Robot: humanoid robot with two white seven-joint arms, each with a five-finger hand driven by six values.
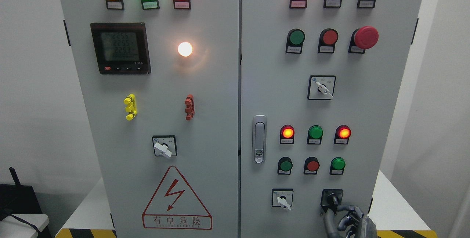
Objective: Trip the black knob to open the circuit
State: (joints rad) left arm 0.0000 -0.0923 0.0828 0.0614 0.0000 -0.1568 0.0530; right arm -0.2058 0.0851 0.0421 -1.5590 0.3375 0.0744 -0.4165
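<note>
Black rotary knob on its square black plate (332,198) sits at the bottom right of the right-hand door of the grey steel control cabinet (216,94), below the row of small green and red push buttons. Right hand (347,217), dark metallic fingers, comes up from the lower right edge; fingertips are curled in at the knob's lower edge and seem to touch or pinch it, though whether the grip is fully closed is hard to say from this angle. Left hand not visible. Judgement on the step: the turn is just being set up. To do it well, get fingers on opposite sides of the knob's handle before twisting, keep the wrist in line with the knob's axis so the force goes into rotation and not into levering against the door, and turn until the detent trips, without overshoot. Risk: fingertips sliding off the small knob, or brushing the white-handled selector switch (282,198) just to its left. Lit lamps across the panel, including the bright white bulb (185,49) on the left door, would be the check that the circuit opened. Cabinet stands on a white counter (394,208) with yellow-and-black hazard striping (86,233) along the front edge. Plain white walls behind; a dark device with trailing cable (18,201) at lower left.
</note>
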